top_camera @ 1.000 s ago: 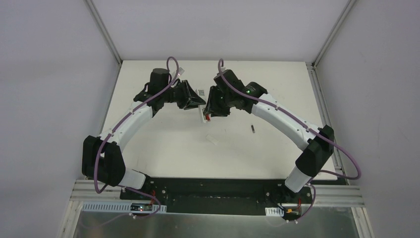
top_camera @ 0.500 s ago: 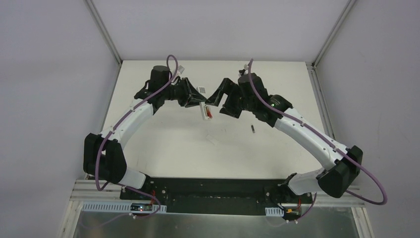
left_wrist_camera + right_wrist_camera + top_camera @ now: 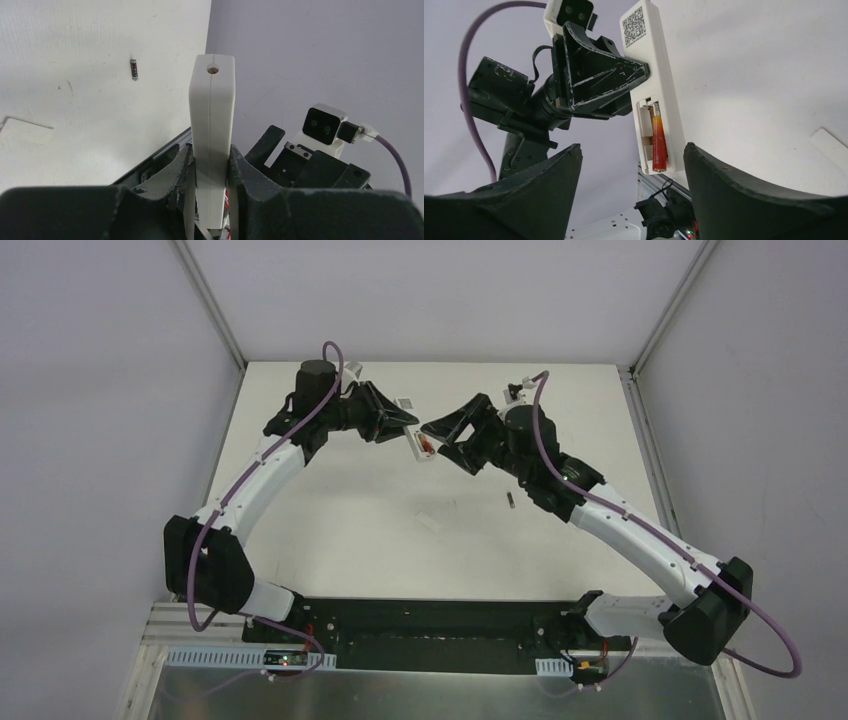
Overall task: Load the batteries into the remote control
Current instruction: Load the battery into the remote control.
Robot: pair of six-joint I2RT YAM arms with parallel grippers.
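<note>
Right claw [image 3: 440,438], wide and empty, hovers just right of the remote control [image 3: 421,446] gripped by the left claw [image 3: 400,426]; the dark battery [image 3: 509,501] lies nearer on the table [image 3: 340,515], pointing near-to-far.

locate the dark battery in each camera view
Top external: dark battery on the table, right of centre, beside the right arm.
Left wrist: upper left, on the table left of the remote control.
Right wrist: not in view.
Shared landmark: the white remote control, visible in all three.
</note>
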